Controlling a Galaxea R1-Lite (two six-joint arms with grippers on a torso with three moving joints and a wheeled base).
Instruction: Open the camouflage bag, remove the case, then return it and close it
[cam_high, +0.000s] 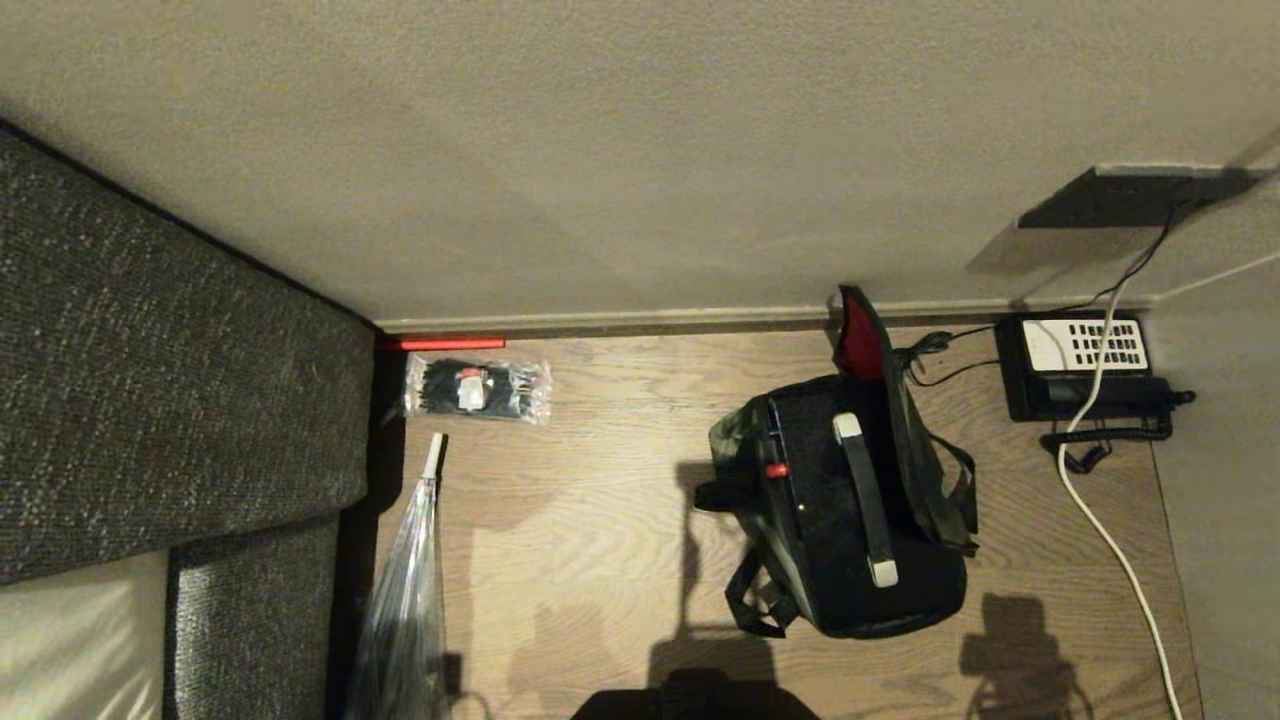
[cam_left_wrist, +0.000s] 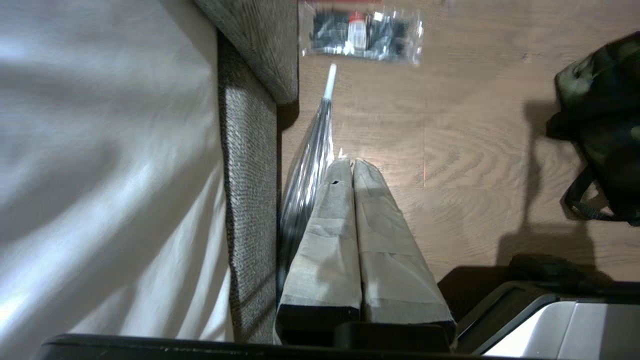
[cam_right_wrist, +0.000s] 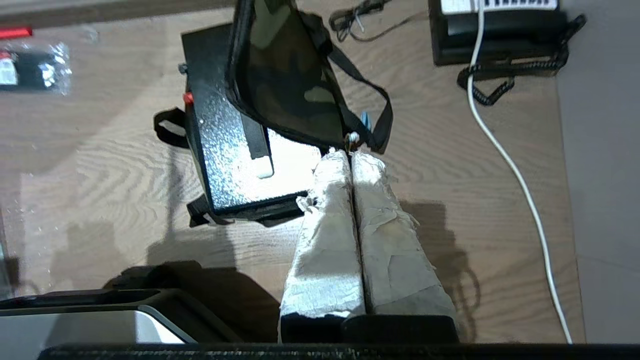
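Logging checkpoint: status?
Left gripper and right gripper shut, empty, parked. Camouflage bag flap open, case inside. Nothing in the way.

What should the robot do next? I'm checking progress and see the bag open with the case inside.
Probably bring the right gripper to the open flap and swing it down over the case. The case sits in the bag, the red-lined flap stands up, and both grippers, the left gripper too, are shut and holding nothing.
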